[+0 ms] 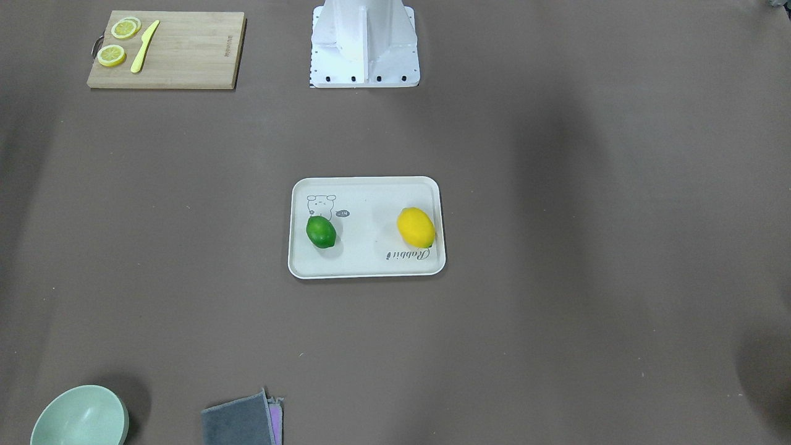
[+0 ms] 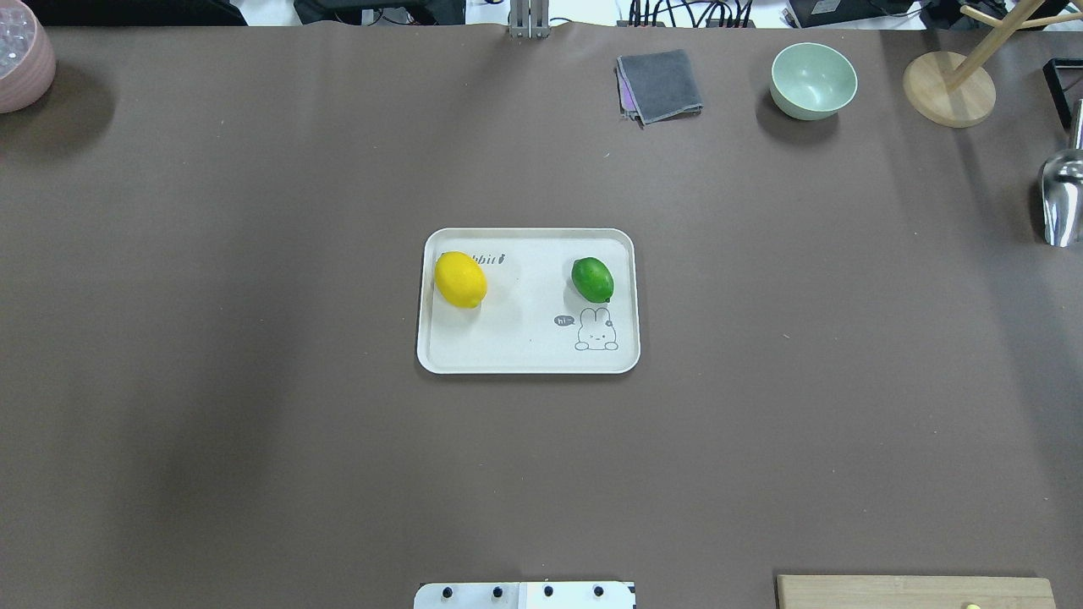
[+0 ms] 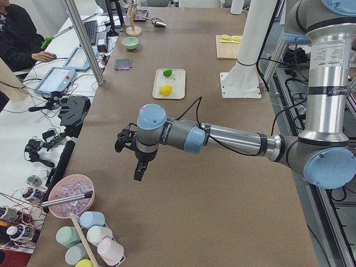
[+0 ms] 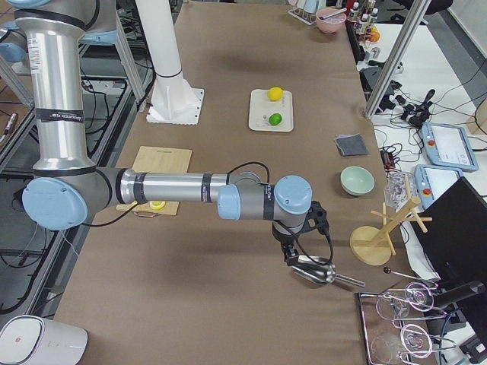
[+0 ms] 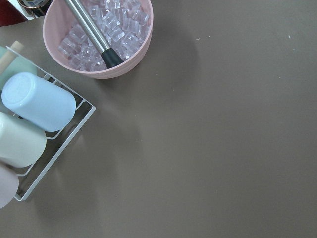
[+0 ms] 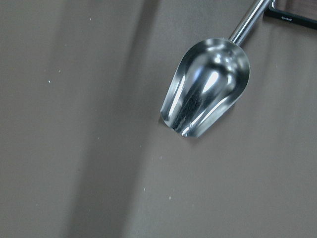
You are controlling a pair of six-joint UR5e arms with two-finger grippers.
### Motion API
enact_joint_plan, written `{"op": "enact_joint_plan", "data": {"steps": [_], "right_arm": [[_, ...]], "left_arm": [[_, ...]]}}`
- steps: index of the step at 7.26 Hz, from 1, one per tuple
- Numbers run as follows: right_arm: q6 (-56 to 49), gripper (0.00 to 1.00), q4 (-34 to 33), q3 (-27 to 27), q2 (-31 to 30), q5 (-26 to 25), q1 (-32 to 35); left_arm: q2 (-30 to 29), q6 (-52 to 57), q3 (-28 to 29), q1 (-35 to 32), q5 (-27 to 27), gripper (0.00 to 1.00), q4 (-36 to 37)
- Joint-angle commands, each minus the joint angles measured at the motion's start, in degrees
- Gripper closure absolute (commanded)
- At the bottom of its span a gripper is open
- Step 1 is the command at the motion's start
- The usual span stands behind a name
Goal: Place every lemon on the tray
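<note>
The off-white tray (image 2: 529,359) lies at the table's middle. The bright yellow lemon (image 2: 460,280) rests on its left part and the glossy green lemon (image 2: 592,279) on its right part, above the rabbit drawing. In the front-facing view the yellow lemon (image 1: 416,227) is on the right and the green lemon (image 1: 321,232) on the left of the tray (image 1: 371,267). My left gripper (image 3: 139,171) hangs above the table far from the tray, near the left end. My right gripper (image 4: 294,255) is near the right end, above a scoop. I cannot tell whether either is open or shut.
A wooden cutting board (image 1: 185,55) holds lemon slices (image 1: 112,55) and a yellow knife (image 1: 144,47). A green bowl (image 2: 813,80), a grey cloth (image 2: 660,85) and a wooden stand (image 2: 948,89) sit at the far edge. A metal scoop (image 6: 208,87), a pink ice bowl (image 5: 99,37) and a cup rack (image 5: 34,119) stand at the table's ends.
</note>
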Motion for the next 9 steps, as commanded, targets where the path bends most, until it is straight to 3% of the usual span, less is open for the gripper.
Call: {"op": "enact_joint_plan", "data": {"steps": [1,4,9], "right_arm": [[-0.03,0.00,-4.44,7.66,-7.72,-0.27,1.33],[0.06,0.00,-10.25,8.39,-7.32,-0.71,2.48],[0.59,0.00,-10.35,9.27,-7.23,-0.89,2.48]], "left_arm": [[3.94,-2.27,-2.33,-0.08,-0.03,0.02,-0.72],[4.92,-2.55,-2.00,-0.08,-0.03,0.02,-0.54],[5.01,-2.55,-1.29,-0.08,0.06,0.02,-0.54]]}}
